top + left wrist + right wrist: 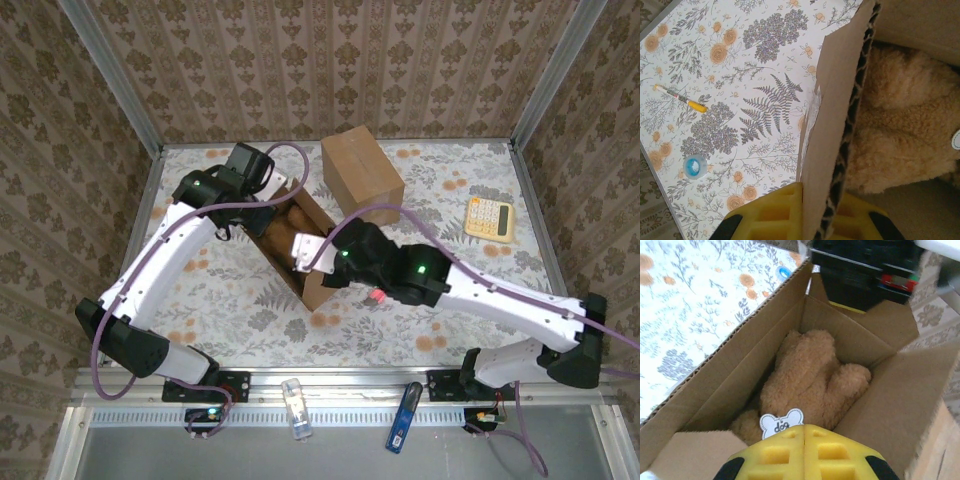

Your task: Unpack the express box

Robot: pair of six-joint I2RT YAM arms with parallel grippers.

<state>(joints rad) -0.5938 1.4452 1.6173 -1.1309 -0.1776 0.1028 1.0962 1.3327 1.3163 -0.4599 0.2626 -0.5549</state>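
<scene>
Express box: open, flaps raised, lying mid-surface between the two arms; every place below is given from it.
Plush toy: tan and furry, lying deep inside the express box and covering most of its bottom; a white paper tag stands up at the toy's near end.
Left pincer: at the far end of the express box, clamped on a flap with the cardboard edge between its yellow fingers. It is likely there to pin the box down and hold its mouth wide while the toy comes out.
Right pincer: over the near end of the express box, fingers pressed together in the air well above the toy and tag.
Closed carton: just beyond the express box, to its right.
Calculator: well to the right of the express box.
Pen, blue tape roll: on the surface outside the express box, on the left pincer's side, apart from it.
</scene>
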